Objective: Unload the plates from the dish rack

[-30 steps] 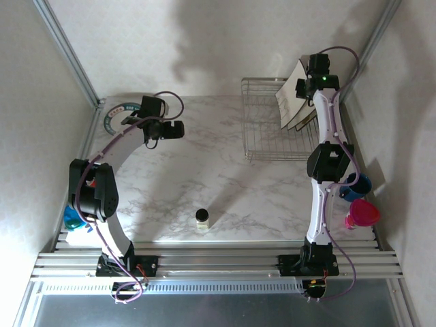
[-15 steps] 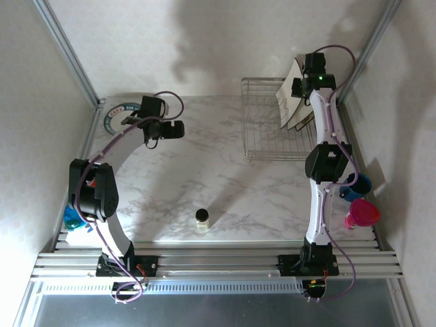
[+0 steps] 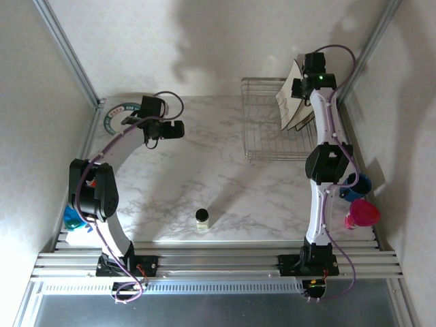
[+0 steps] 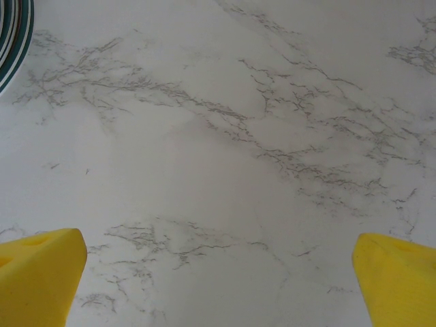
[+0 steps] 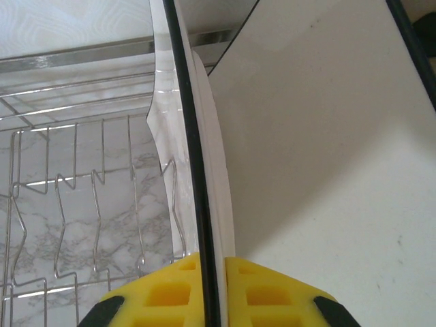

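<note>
- The right gripper (image 5: pixel 211 289) is seen with its yellow fingers pressed onto the dark edge of a square cream plate (image 5: pixel 204 170), which is pinched between them.
- That plate is stood on edge in the far right part of the dish rack (image 3: pixel 269 133), and a second square plate (image 5: pixel 327 170) is seen just beside it.
- The left gripper (image 4: pixel 218 286) is held spread wide over the marble table (image 4: pixel 225 136).
- A round teal-rimmed plate (image 3: pixel 116 117) is laid flat at the far left.
</note>
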